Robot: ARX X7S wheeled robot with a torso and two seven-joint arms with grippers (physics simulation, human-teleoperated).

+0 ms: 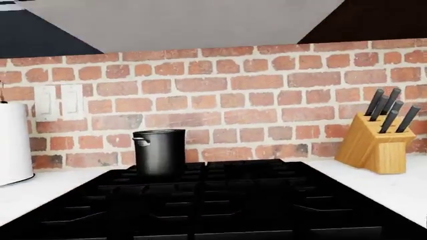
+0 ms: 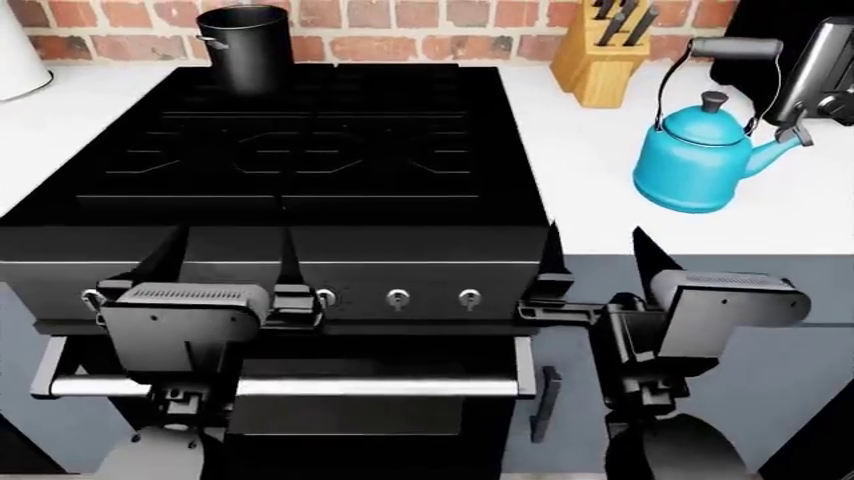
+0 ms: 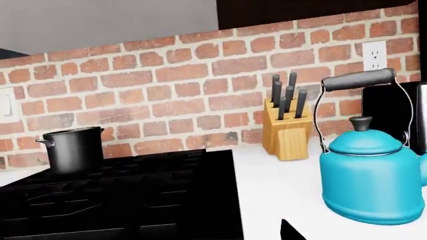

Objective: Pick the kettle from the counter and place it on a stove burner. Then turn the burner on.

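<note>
Upright kettle [image 2: 698, 158], spout rightward

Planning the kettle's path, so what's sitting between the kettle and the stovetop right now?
Only bare white counter, seen in the head view, separates the kettle from the stovetop.

My stove [image 2: 320, 150] sits in front of me, set into the counter [image 2: 587, 190], which runs along both its sides. A pot [image 2: 246, 45] stands on the back left burner. The kettle [image 2: 701, 150] rests on the counter right of the stove. A knife block [image 2: 601, 50] stands behind the kettle, against the brick wall [image 1: 220, 100].
</note>
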